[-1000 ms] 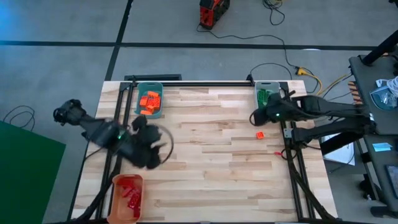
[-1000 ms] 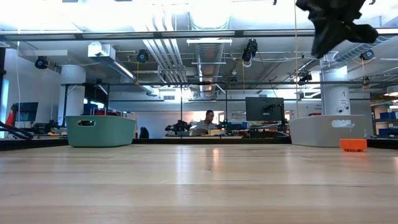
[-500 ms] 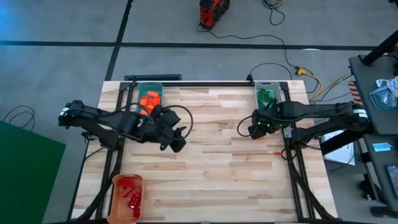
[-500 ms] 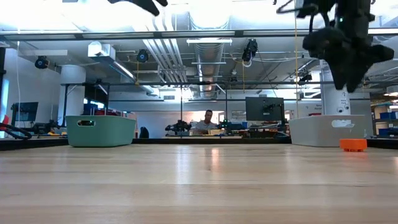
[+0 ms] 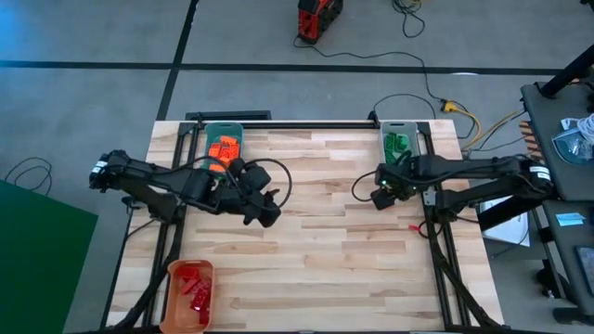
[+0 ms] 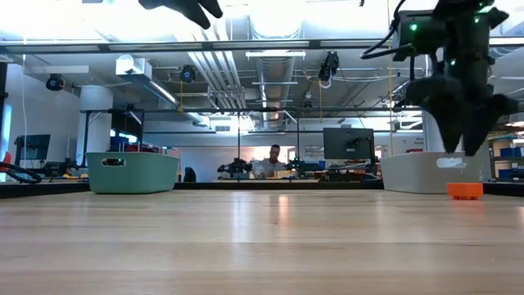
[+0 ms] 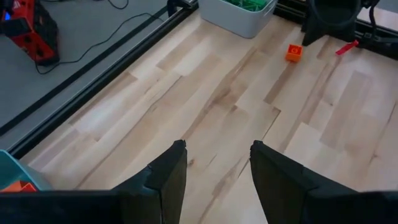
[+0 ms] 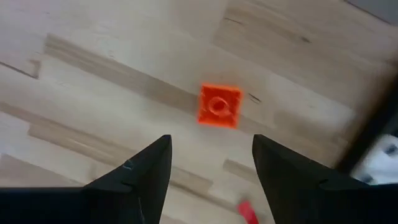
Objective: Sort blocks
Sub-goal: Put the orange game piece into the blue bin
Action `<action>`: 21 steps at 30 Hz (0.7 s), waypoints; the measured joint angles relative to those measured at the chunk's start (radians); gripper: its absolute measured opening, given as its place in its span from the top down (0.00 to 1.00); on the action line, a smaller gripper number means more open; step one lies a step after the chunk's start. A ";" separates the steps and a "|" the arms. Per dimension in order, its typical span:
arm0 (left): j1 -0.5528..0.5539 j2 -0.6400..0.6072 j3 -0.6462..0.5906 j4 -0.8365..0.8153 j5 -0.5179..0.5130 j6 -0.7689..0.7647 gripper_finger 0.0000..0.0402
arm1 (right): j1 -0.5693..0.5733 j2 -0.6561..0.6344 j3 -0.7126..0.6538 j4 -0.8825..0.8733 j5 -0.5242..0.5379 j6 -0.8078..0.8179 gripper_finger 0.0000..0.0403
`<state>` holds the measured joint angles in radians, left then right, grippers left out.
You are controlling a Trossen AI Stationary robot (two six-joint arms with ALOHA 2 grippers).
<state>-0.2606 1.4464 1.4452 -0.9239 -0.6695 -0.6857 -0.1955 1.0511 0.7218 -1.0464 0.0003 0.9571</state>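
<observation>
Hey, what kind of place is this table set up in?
Probably a robotics lab or workshop: exposed ceiling pipes, a monitor on benches behind the table, where a person sits, and cables across the bare floor.

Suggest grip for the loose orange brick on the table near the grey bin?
Straight down from above: orange brick lies flat, upside down, alone on bare wood. Pinch two opposite side walls. Right gripper is open, hanging over it; the walls look slightly skewed to the fingers, so maybe turn the wrist.

Wooden table [image 5: 306, 250]: three bins, orange block [image 8: 219, 106].
</observation>
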 joint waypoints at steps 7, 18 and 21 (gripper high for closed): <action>0.008 0.000 0.000 -0.001 -0.003 0.000 0.61 | 0.000 0.087 -0.059 0.065 0.026 -0.026 0.45; 0.022 0.000 0.000 -0.001 -0.004 0.003 0.61 | 0.000 0.237 -0.072 0.152 0.050 -0.061 0.39; 0.022 0.000 0.000 -0.001 -0.004 0.003 0.61 | 0.000 0.266 -0.072 0.177 0.050 -0.080 0.39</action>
<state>-0.2390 1.4464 1.4452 -0.9249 -0.6739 -0.6825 -0.1951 1.3167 0.6495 -0.8691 0.0502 0.8769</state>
